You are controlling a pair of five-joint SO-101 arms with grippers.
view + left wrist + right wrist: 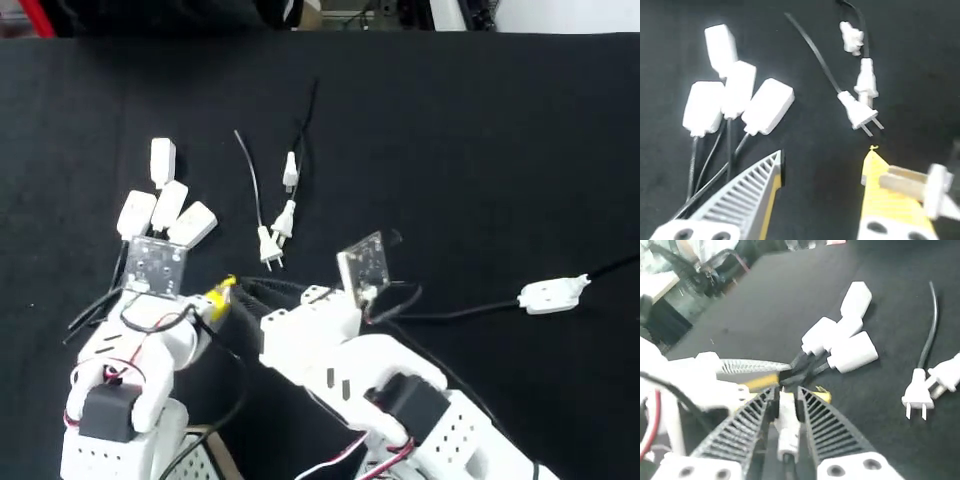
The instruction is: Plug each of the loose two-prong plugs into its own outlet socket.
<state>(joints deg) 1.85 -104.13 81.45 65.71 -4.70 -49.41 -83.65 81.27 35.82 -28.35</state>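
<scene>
**Held plug** (787,422), white, two-prong. The right claw (786,392) is pinching it by the body, fingers pressing in on both sides, low over the desk (480,150) in the gap between the two arms. Gripping the body is, I judge, leaving the prongs free for insertion.

**Orientation.** Its long axis is lying along the claw's fingers. The prongs are pointing out past the fingertips toward the left claw (825,155) and the sockets (168,205) beyond. They are crossing the yellow finger (885,210); whether they are touching it I cannot tell.

**Left claw.** It is hanging spread wide and gripping nothing, just short of the sockets, whose black cords (727,150) are running under its grey finger (752,192). It is probably placed there to steady a socket.

**Sockets.** Four white blocks are fanning out in a tight cluster, touching one another.

**Loose plugs** (285,218). Three are lying in a ragged line mid-desk. The nearest two are pointing their prongs toward the arms.

**Connector** (548,294). This white piece on a black cord is lying well apart at the right.
</scene>
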